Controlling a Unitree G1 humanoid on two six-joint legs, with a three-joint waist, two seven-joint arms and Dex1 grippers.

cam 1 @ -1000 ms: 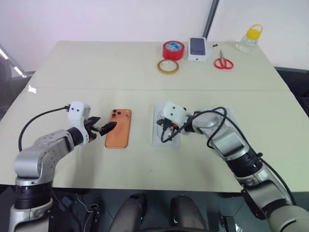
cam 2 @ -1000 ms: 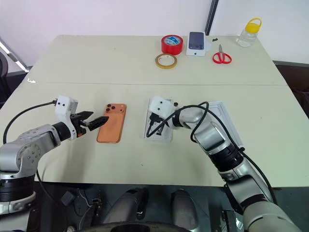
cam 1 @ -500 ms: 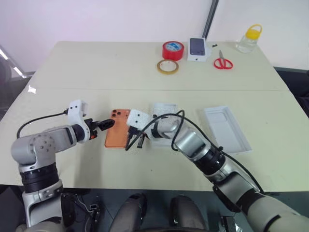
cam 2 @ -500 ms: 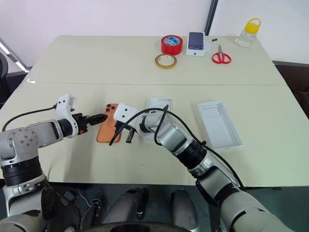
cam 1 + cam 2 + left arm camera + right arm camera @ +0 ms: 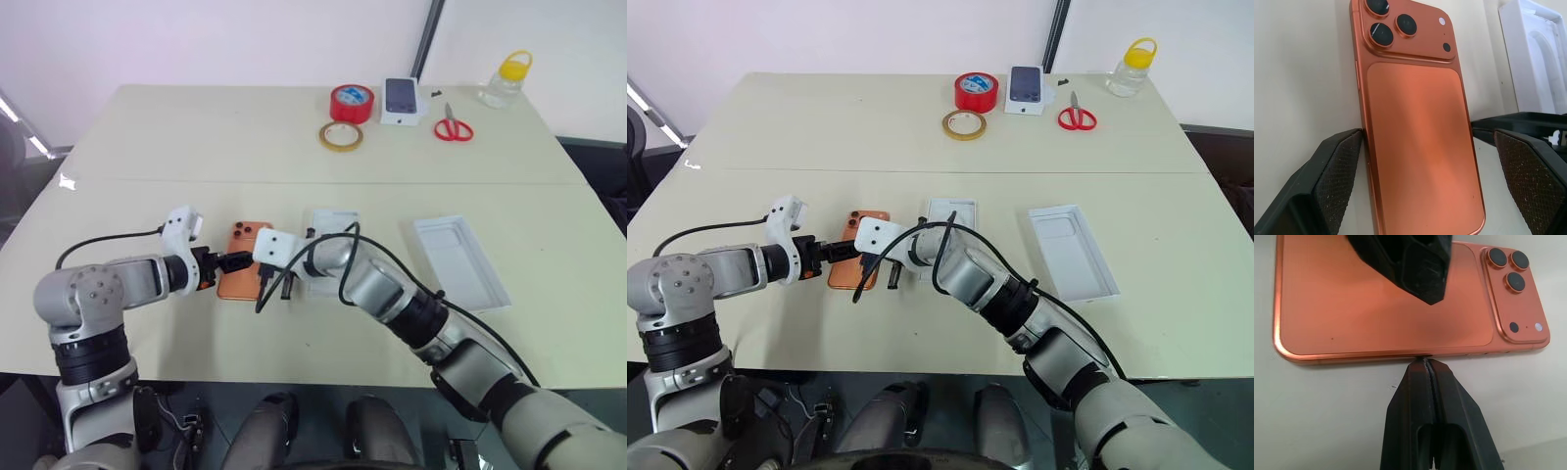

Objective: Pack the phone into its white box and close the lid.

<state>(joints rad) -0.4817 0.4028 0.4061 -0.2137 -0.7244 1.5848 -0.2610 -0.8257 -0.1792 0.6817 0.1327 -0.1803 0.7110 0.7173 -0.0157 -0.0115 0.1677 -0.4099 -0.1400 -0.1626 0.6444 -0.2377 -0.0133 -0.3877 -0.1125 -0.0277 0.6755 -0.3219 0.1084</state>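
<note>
Lying flat, back up, on the matte cream worktop (image 5: 147, 137), the phone (image 5: 1418, 132) points its lens cluster away from the robot. The spread left tool (image 5: 1427, 166) straddles its long edges; the clenched right tool (image 5: 1426, 363) touches one long edge.

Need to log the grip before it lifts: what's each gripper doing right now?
Left gripper: open, its fingers straddling the phone.
Right gripper: closed, empty, its tips against the phone's long edge.
</note>
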